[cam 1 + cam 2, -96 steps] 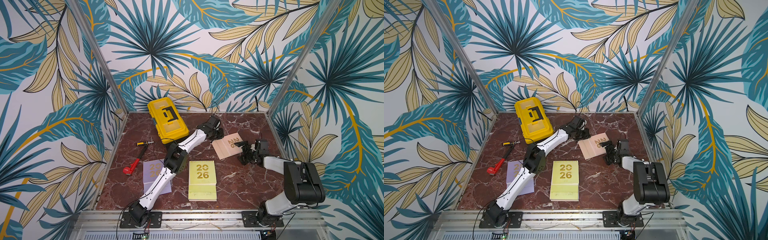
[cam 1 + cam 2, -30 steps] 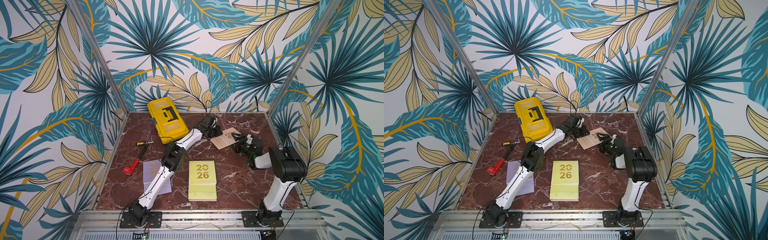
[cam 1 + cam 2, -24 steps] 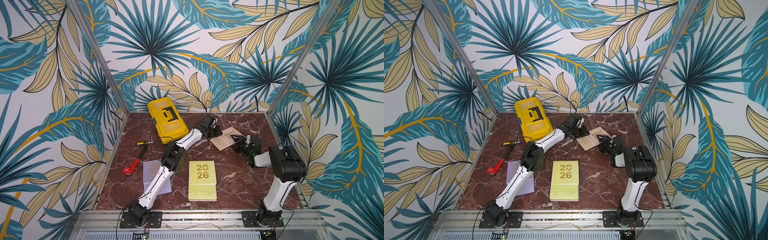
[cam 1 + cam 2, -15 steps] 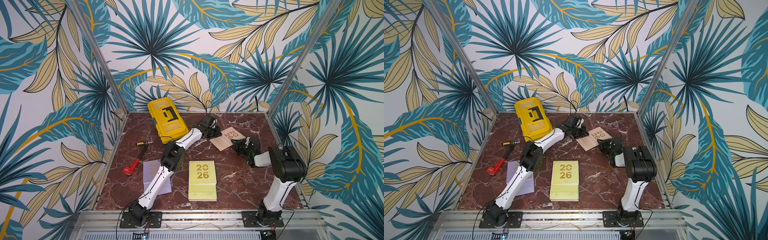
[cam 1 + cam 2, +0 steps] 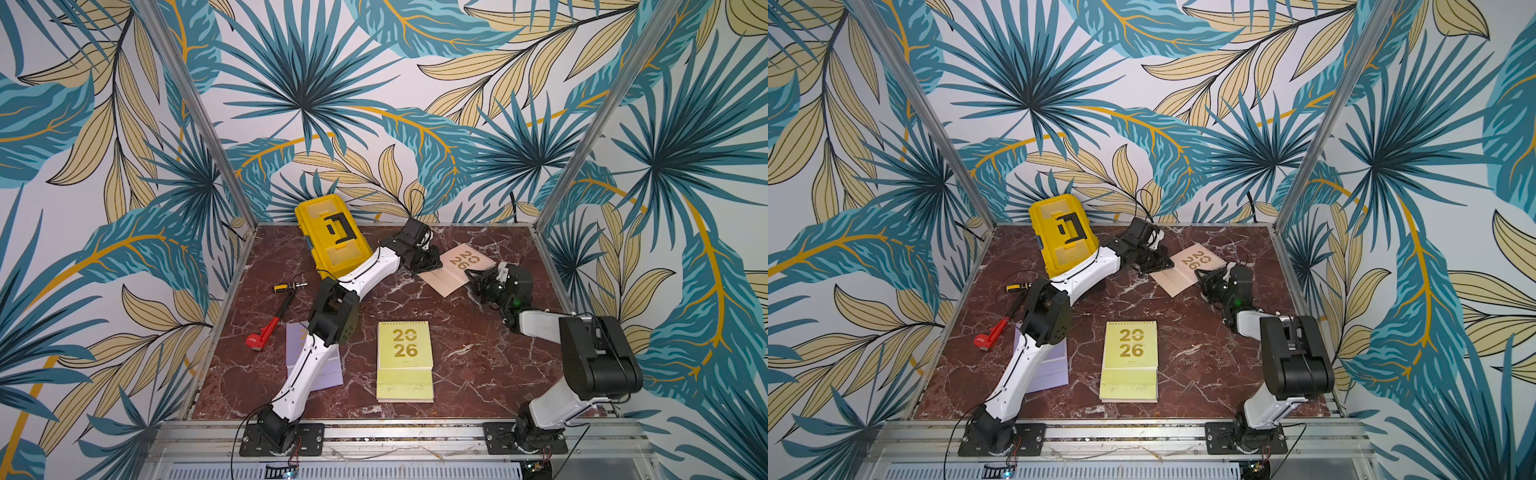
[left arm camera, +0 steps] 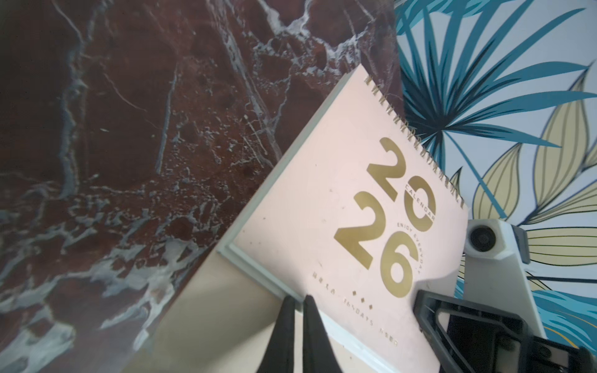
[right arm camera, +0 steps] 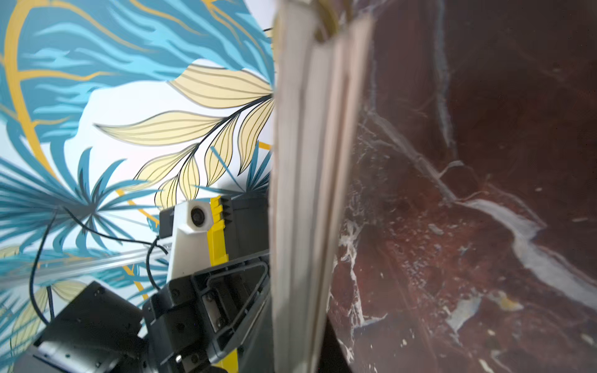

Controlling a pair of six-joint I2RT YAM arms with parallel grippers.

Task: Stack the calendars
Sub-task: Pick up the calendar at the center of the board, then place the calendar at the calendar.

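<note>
Left gripper (image 6: 298, 298): fingers are nearly meeting, pinching the peach calendar (image 6: 323, 226) at its cover's lower edge.
Right gripper (image 5: 471, 275): is clamping narrowly on that calendar's opposite side.
Peach calendar: is sitting tilted between both grippers, at the table's (image 5: 457, 332) far right.
Green calendar (image 5: 405, 359): is lying flat, mid-table, towards the front.
Lilac calendar (image 5: 332, 372): is lying partly under the left arm.

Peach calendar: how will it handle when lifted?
Likely stiff per board but loose overall: the peach calendar shows leaves splaying from its spiral. Probably light: thin card. The left fingers pinch only an edge, so it may swing or slip.
</note>
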